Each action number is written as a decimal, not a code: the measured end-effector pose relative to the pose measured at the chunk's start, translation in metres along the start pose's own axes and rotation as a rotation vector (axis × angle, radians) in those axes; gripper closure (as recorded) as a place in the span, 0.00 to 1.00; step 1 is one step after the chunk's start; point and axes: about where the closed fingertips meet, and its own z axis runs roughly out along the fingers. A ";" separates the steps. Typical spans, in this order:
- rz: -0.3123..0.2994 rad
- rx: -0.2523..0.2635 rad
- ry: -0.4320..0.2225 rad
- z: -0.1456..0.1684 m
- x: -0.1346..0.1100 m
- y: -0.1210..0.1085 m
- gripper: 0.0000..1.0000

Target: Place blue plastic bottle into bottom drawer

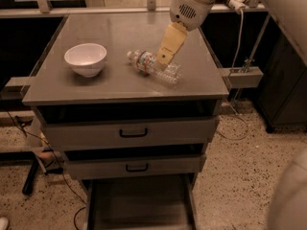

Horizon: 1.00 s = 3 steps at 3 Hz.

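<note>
The blue plastic bottle [168, 74] lies on its side on the cabinet top [120, 32], right of centre, with its white cap pointing left and back. My gripper [162, 60] hangs from the arm at the upper right and reaches down over the bottle's middle, just right of the label band. The bottom drawer [139, 202] is pulled out at floor level below the front of the cabinet; its dark floor shows and nothing is in it.
A white bowl [86, 59] stands on the top to the left of the bottle. Two upper drawers with black handles [133, 133] are slightly ajar. A cable and a bracket [240, 75] hang at the cabinet's right side. Speckled floor surrounds the cabinet.
</note>
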 end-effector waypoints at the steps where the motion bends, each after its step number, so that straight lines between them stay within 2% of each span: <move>1: 0.065 -0.011 0.004 0.027 -0.008 -0.028 0.00; 2: 0.124 -0.035 0.022 0.057 -0.009 -0.041 0.00; 3: 0.165 -0.067 0.050 0.086 -0.008 -0.041 0.00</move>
